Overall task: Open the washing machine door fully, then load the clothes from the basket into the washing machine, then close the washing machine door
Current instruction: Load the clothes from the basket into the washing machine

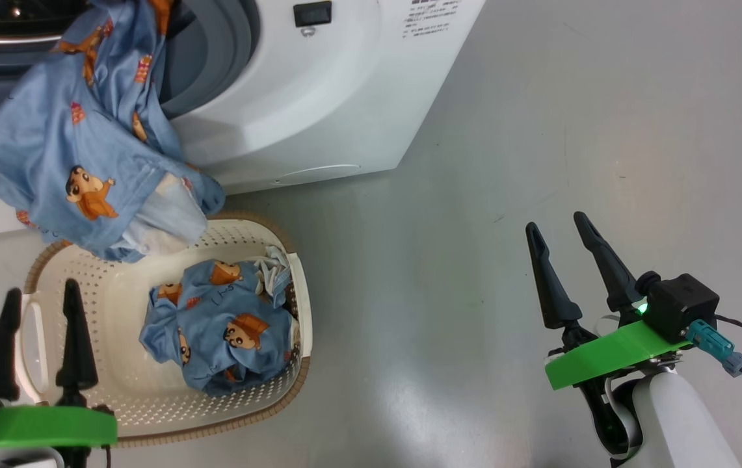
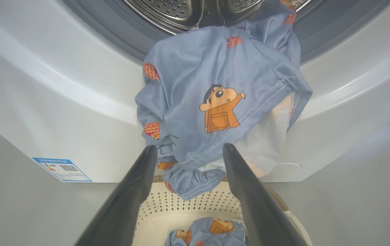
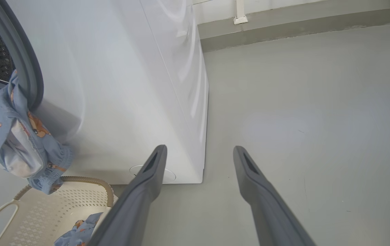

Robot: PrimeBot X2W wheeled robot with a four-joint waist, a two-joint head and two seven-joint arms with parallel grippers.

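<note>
**A:** How many pieces of clothing do you count?

**B:** Two. One light-blue printed garment (image 1: pixel 78 143) hangs out of the washing machine (image 1: pixel 318 117). Its top lies over the grey gasket (image 1: pixel 227 58) at the mouth of the steel drum (image 2: pixel 177 10), and its lower end reaches down to the basket's far rim. I cannot tell whether it touches. The second is a crumpled bundle (image 1: pixel 227 331) of the same print, lying inside the one basket (image 1: pixel 110 305), which stands on the floor (image 1: pixel 540 130) just before the machine.

**A:** And the grippers?

**B:** Two, both with fingers spread wide and nothing between them. The left gripper (image 1: pixel 42 289) is over the basket's left handle, pointing at the hanging garment. The right gripper (image 1: pixel 556 222) is over the grey floor, well apart from the basket.

**A:** Any stickers?

**B:** One blue label (image 2: pixel 61 169), low on the machine's front.
</note>
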